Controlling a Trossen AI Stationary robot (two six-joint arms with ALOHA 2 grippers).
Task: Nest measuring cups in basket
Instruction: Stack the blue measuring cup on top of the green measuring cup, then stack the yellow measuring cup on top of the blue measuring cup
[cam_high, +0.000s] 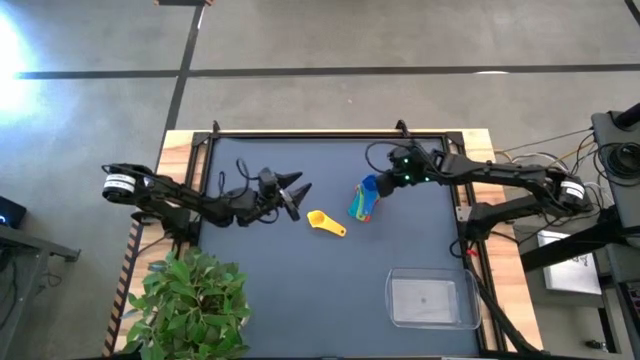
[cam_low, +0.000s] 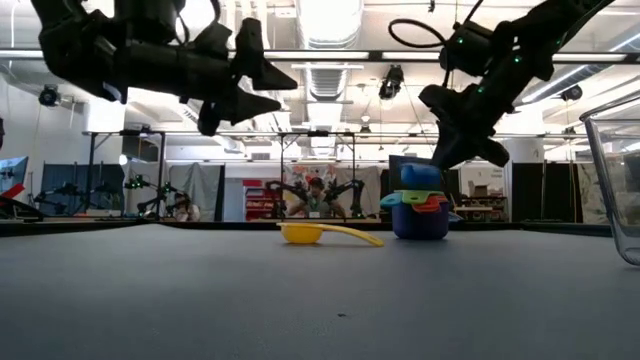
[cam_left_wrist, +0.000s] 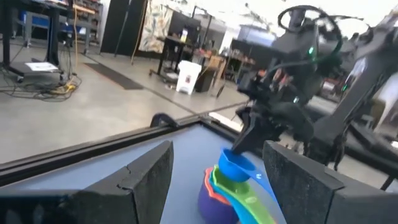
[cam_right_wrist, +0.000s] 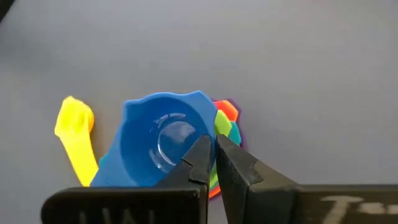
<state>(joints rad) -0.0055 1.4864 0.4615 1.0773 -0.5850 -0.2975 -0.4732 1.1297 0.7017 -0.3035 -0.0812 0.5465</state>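
Observation:
Several measuring cups stand nested in a stack (cam_high: 364, 203) at the table's middle right. A purple one is at the bottom and a blue cup (cam_right_wrist: 158, 146) sits tilted on top. A yellow cup (cam_high: 325, 222) lies alone on the table just left of the stack, its handle toward the stack. The clear basket (cam_high: 392, 298) stands at the near right. My right gripper (cam_right_wrist: 211, 142) is shut, slanting down, with its tips at the blue cup's rim. My left gripper (cam_high: 300, 190) hovers open and level above the table, left of the yellow cup, pointing at the stack. My right gripper's shut tips (cam_left_wrist: 242, 148) stand right at the blue cup's rim (cam_right_wrist: 199, 121), coming from above and from the far right. I cannot tell whether they touch it. The blue cup rests tilted in the stack (cam_low: 420, 210).
A potted plant (cam_high: 190, 295) stands at the table's near left corner. The basket's wall (cam_low: 615, 190) rises at the right in the low view. Bare dark table lies between the stack and the basket.

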